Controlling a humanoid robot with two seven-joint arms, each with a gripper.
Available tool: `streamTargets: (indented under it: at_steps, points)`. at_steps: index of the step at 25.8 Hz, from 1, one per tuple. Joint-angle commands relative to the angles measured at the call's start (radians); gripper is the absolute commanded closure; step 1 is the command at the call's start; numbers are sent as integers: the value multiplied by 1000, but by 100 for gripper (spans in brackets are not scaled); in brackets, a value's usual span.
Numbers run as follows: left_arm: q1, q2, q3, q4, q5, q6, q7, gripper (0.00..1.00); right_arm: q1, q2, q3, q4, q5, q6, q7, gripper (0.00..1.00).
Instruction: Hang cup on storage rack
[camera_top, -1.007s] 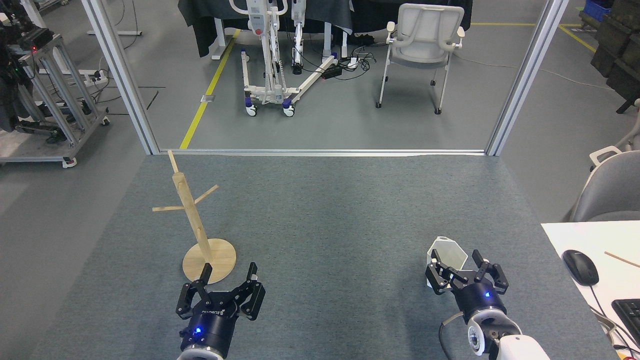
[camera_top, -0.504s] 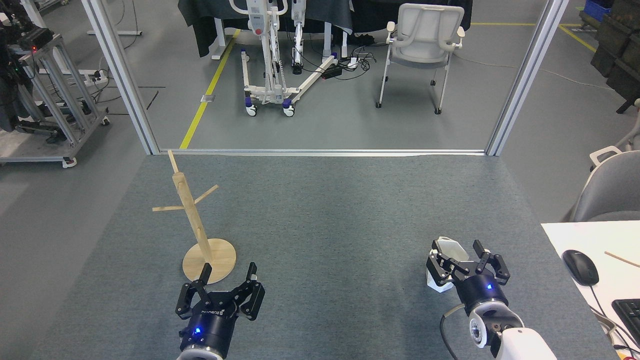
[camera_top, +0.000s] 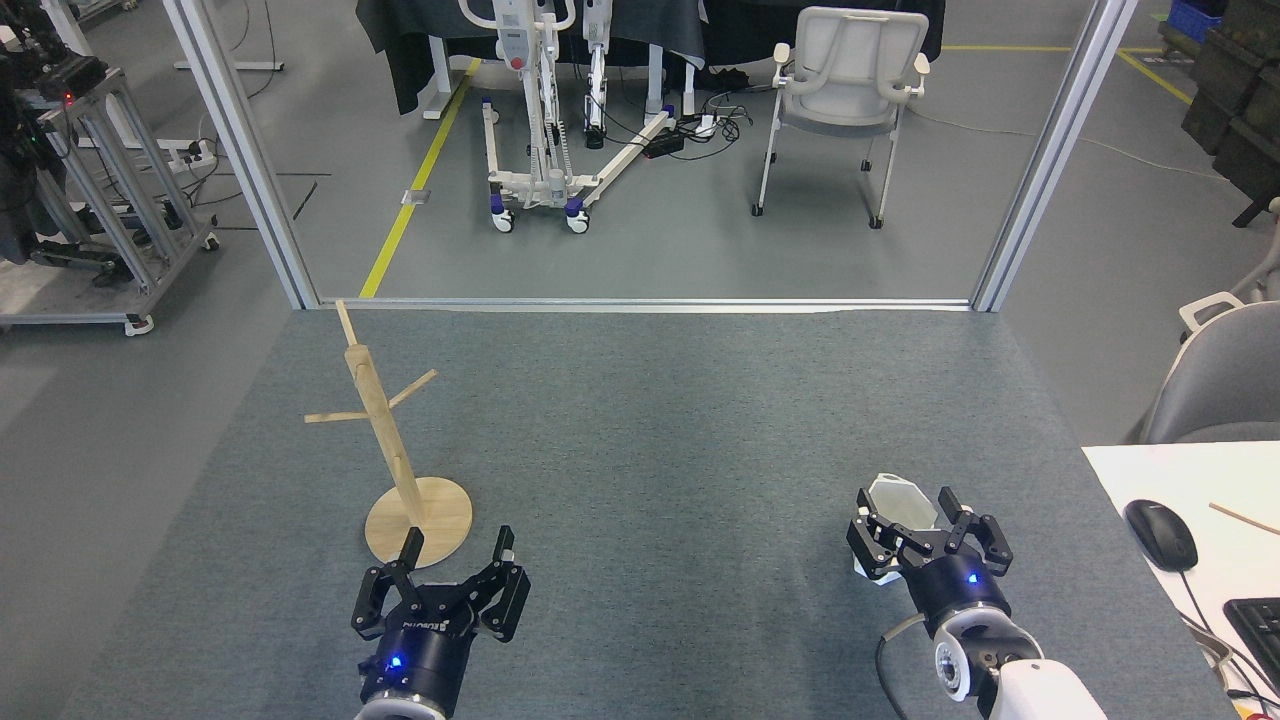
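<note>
The white faceted cup (camera_top: 899, 497) stands on the grey carpeted table at the front right, its open rim facing up. My right gripper (camera_top: 908, 512) reaches over it from the near side with its jaws apart, one black finger on each side of the rim. I cannot tell whether the fingers touch the cup. The lower half of the cup is hidden behind the gripper. The storage rack (camera_top: 385, 425), a light wooden post with thin angled pegs on a round disc base, stands at the front left with nothing on it. My left gripper (camera_top: 457, 547) sits open just in front of the disc.
The table's far edge (camera_top: 640, 303) meets a metal frame with two slanted posts. A white desk (camera_top: 1190, 560) with a black mouse (camera_top: 1160, 534) and a keyboard corner borders the right side. A grey chair (camera_top: 1220, 380) stands behind it.
My right gripper has risen and shifted slightly over the cup, so the cup is covered about as before. The left arm and the rack have stayed still.
</note>
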Motion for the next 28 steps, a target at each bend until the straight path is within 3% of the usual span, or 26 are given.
streamTargets:
  at_steps: [1, 11, 28]
  points:
    - [0, -1, 0, 0, 0, 0, 1, 1, 0, -1, -1, 5, 0, 1, 2, 1]
    - [-2, -2, 0, 2, 0, -2, 1, 1, -1, -1, -1, 8, 0, 3, 78, 1]
    - [-3, 1, 2, 8, 0, 0, 1, 1, -15, -3, -9, 9, -2, 0, 73, 1]
